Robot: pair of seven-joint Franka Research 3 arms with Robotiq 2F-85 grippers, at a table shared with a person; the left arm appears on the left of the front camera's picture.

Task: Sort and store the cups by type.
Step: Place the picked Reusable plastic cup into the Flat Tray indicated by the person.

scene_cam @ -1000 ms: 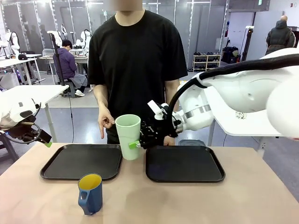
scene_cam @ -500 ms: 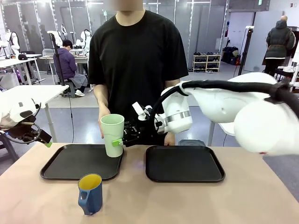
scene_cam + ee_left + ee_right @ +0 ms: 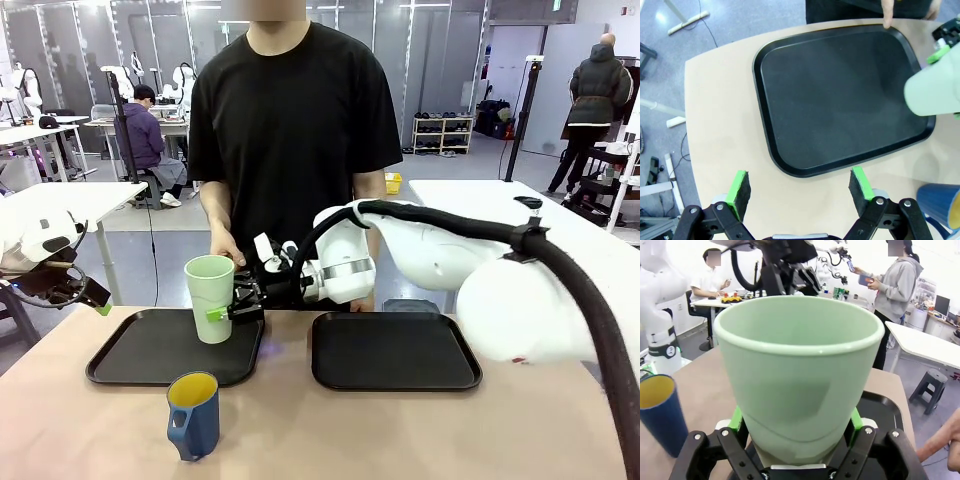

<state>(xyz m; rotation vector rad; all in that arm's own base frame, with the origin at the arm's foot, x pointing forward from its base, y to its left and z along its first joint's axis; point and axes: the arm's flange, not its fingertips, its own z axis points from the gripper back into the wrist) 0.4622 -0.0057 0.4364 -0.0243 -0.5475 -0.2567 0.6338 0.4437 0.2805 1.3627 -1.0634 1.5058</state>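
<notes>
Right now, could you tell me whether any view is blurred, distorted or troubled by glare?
Front view: sharp, evenly lit, no strong glare. Left wrist view: the tumbler at the edge looks soft, and the table rim bows. Right wrist view: the tumbler looms close and bulged against a bright background.

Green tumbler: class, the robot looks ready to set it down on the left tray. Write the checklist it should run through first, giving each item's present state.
1. Grip: right claw shut on the green tumbler, pads on both sides: ok.
2. Tumbler upright: ok.
3. Landing spot: left tray bare beneath it: ok.
4. Tumbler's base touching the tray: not yet.
5. Clearance: person's hand sits close behind the tumbler, near the tray's far edge: not ok.
6. Neighbours: blue mug and the open left claw are apart from the tumbler: ok.
</notes>
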